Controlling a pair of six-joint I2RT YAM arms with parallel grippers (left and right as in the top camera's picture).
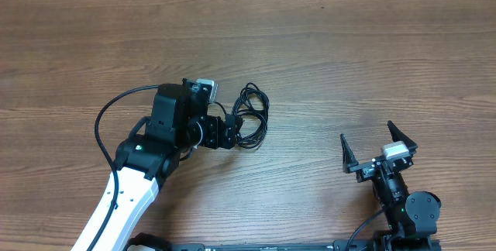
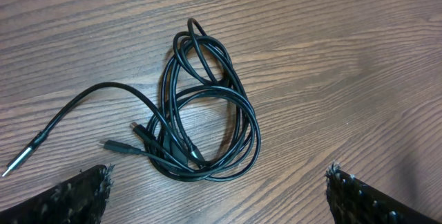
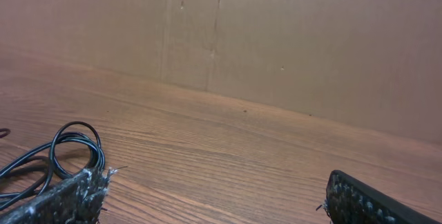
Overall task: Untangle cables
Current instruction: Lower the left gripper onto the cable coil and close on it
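The cables [image 1: 253, 115] lie bunched in one looped black knot on the wooden table, just right of my left gripper [image 1: 237, 130]. In the left wrist view the knot [image 2: 183, 151] sits ahead of and between the open fingertips [image 2: 90, 189], and my left gripper [image 2: 219, 196] holds nothing. One loose cord runs off to the left and ends in a small plug [image 2: 21, 158]. My right gripper [image 1: 374, 146] stands open at the table's near right, well apart from the knot. In its own view a cable loop [image 3: 99, 151] shows at the left, and the right gripper [image 3: 217, 200] is empty.
The wooden table [image 1: 349, 57] stretches bare behind and to the right of the knot. A brown cardboard wall [image 3: 311, 44] stands along the far edge. A thick black wire [image 1: 105, 119] arcs from the left arm.
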